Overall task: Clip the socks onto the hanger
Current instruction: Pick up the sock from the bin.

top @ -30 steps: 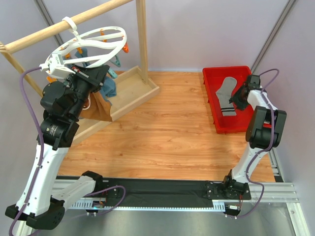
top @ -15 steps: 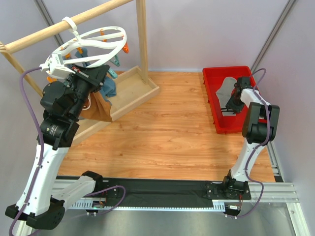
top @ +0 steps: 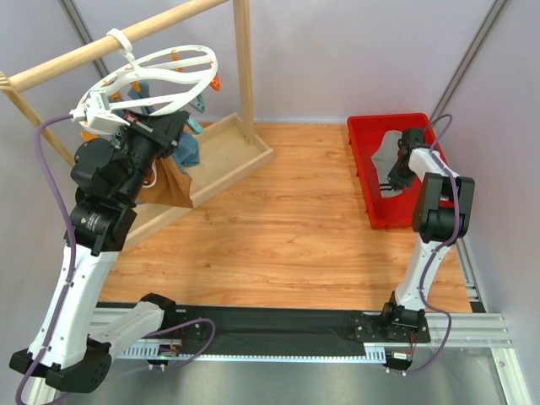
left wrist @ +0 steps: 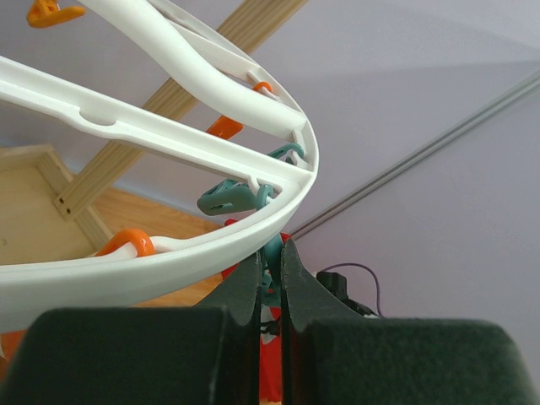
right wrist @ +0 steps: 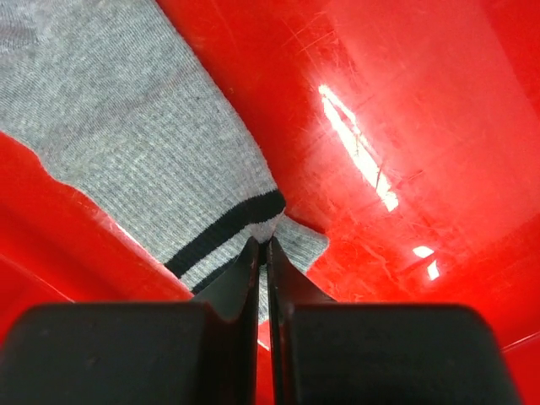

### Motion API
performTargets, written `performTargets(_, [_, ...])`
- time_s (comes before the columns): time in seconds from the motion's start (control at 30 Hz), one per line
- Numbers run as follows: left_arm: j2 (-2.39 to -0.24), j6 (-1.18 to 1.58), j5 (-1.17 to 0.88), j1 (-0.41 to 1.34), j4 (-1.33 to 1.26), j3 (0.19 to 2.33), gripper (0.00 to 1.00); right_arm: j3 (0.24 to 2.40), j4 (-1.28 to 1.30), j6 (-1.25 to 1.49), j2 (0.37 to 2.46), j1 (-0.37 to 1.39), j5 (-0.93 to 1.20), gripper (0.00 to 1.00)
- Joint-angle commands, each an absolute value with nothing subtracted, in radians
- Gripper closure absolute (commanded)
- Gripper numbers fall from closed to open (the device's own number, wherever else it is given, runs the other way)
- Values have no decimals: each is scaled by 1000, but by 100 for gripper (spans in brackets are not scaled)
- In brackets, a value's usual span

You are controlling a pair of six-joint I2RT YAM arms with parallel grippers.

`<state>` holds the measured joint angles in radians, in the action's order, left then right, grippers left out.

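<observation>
Right gripper (right wrist: 262, 243) moved in and pinched the sock cuff (right wrist: 221, 236) inside the red bin (right wrist: 380, 101); left gripper (left wrist: 271, 253) closed at hanger rim (left wrist: 283, 209).

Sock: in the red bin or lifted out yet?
In. The sock lies within the red bin walls; the right end effector is shut on its striped cuff.

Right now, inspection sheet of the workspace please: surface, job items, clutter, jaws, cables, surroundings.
Surface: wooden table, black mat at near edge.
Job's things: grey sock in red bin; white hanger hooked on wooden rail.
Clutter: teal cloth, brown bag by the left arm.
Grippers: left gripper jaws shut on teal clip at hanger rim; right gripper jaws shut on sock cuff.
Cables: purple cables run along both arms.
Surroundings: plain walls.
</observation>
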<state>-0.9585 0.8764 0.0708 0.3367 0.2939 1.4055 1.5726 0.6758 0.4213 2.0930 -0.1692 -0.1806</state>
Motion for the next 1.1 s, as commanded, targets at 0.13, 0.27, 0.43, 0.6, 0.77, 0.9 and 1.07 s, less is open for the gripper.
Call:
performTargets(0.13, [-957,887,-60,351,311,1397,100,1543,605,515,1981,-176,-66,100])
performTargets(0.27, [-951,890,-63,351,316,1399,100,1375,392,763,1868,-259,108,100])
performTargets(0.43, [-936,900,-63,351,301,1385,100,1188,232,1146,1796,-299,49,100])
performTargets(0.6, [-927,893,-52,351,310,1376,100,977,8,1443,1639,-243,-148,100])
performTargets(0.77, [-919,884,-38,351,313,1365,100,796,-246,1575,1499,-135,-435,100])
performTargets(0.9, [-919,888,-55,351,313,1365,100,883,-111,1572,1537,-121,-454,99])
performTargets(1.07, [-900,873,-51,351,311,1368,100,1072,-3,1277,1693,-170,-214,46])
